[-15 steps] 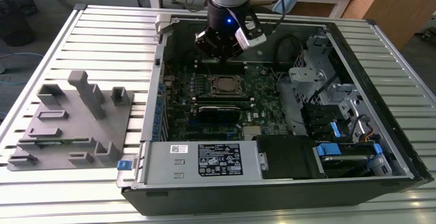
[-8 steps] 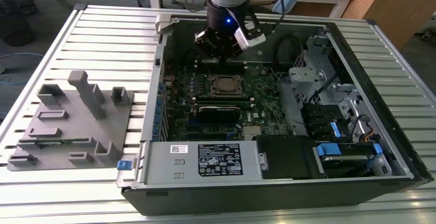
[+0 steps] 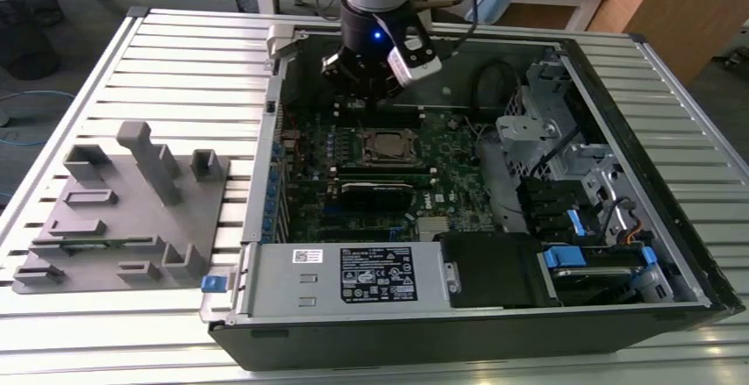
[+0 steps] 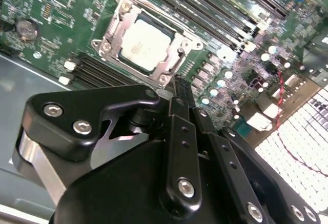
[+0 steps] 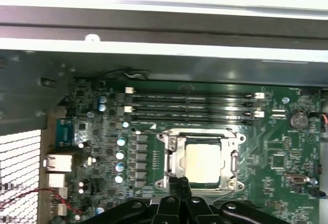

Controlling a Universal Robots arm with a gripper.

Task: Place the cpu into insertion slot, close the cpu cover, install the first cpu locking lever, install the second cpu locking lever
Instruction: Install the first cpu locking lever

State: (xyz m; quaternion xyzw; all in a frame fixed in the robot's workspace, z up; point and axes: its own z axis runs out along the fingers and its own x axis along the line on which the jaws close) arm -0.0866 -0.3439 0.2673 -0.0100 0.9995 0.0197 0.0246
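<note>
The cpu (image 4: 145, 43) (image 5: 203, 162) lies flat in the insertion slot (image 3: 387, 146) of the green motherboard, its silver-grey top showing. The cpu cover (image 4: 166, 65) (image 5: 175, 163) lies down around it as a metal frame. My gripper (image 4: 177, 82) (image 5: 179, 182) is shut with nothing between its black fingers. Its tips hang just off one edge of the socket frame, a little above the board. In the exterior view the gripper (image 3: 372, 100) stands over the board just behind the socket. I cannot make out how the locking levers stand.
The open computer case (image 3: 655, 96) rests on a slatted table. Long black memory slots (image 5: 189, 106) run beside the socket. A white-labelled power supply (image 3: 351, 275) sits at the case's front, and drive bays with cables (image 3: 585, 192) are at the exterior view's right. A grey fixture (image 3: 117, 210) stands outside.
</note>
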